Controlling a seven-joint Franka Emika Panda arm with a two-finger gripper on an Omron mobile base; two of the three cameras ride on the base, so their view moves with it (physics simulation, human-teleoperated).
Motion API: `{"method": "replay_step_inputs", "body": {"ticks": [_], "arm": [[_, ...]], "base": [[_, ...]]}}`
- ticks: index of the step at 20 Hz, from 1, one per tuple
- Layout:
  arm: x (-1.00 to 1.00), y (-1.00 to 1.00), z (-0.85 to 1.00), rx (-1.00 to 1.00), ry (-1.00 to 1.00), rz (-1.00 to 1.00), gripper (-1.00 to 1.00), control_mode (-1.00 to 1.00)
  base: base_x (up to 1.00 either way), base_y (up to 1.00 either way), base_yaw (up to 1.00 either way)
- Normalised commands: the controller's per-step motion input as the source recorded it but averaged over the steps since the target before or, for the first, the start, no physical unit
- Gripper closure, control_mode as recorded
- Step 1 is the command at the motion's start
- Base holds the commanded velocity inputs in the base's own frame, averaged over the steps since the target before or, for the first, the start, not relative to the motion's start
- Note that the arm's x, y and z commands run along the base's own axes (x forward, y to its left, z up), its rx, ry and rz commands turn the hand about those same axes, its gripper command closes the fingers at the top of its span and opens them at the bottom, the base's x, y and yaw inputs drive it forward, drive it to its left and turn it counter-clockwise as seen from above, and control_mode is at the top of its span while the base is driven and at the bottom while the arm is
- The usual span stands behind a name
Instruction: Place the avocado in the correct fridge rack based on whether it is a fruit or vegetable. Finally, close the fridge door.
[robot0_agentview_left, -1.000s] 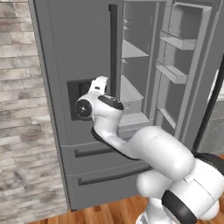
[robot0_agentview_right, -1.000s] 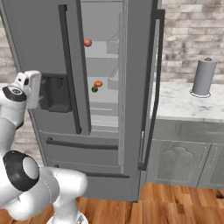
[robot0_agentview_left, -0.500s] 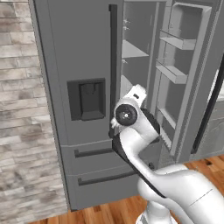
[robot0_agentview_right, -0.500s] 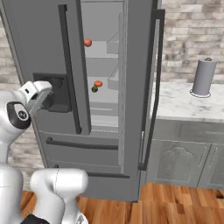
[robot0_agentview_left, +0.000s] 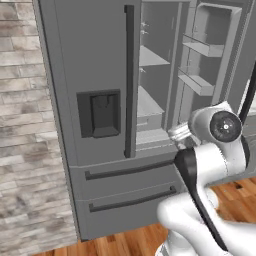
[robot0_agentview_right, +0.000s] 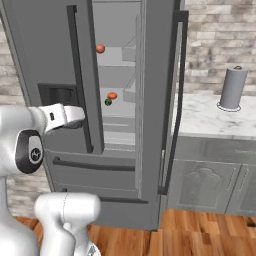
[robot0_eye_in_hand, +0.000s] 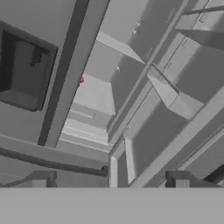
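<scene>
Pincer (robot0_eye_in_hand: 109, 179) spread wide and empty — its two dark tips frame the view into the open fridge (robot0_agentview_right: 120, 30) from in front of the doors. Over on the right base view, the avocado (robot0_agentview_right: 108, 102) sits deep inside on the fridge rack (robot0_agentview_right: 117, 109), just beside an orange-red fruit (robot0_agentview_right: 112, 95), touching or nearly so. Another orange-red fruit (robot0_agentview_right: 100, 48) rests on the shelf above. Off right, a paper-towel roll (robot0_agentview_right: 233, 88) stands on the surface (robot0_agentview_right: 210, 117) — fridge door (robot0_agentview_right: 157, 95) open.
</scene>
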Motion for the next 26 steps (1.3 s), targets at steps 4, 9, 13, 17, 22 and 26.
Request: {"method": "replay_step_inputs", "body": {"ticks": [4, 9, 13, 17, 22, 26], "arm": [[-1.00, -1.00, 0.03, 0.50, -0.10, -0.12, -1.00, -1.00], [-0.93, -1.00, 0.00, 0.51, -0.11, -0.08, -1.00, -1.00], [-0.29, -1.00, -0.21, 0.52, -0.18, 0.00, -1.00, -1.00], [-0.08, -1.00, -0.24, 0.53, -0.16, 0.00, -1.00, -1.00], [0.16, -0.98, -0.11, 0.50, -0.04, 0.04, -1.00, -1.00], [0.51, -0.72, -0.28, 0.48, -0.05, 0.12, -1.00, -1.00]], "base": [[0.00, 0.00, 0.00], [0.00, 0.00, 0.00], [0.00, 0.00, 0.00], [0.00, 0.00, 0.00], [0.00, 0.00, 0.00], [0.00, 0.00, 0.00]]}}
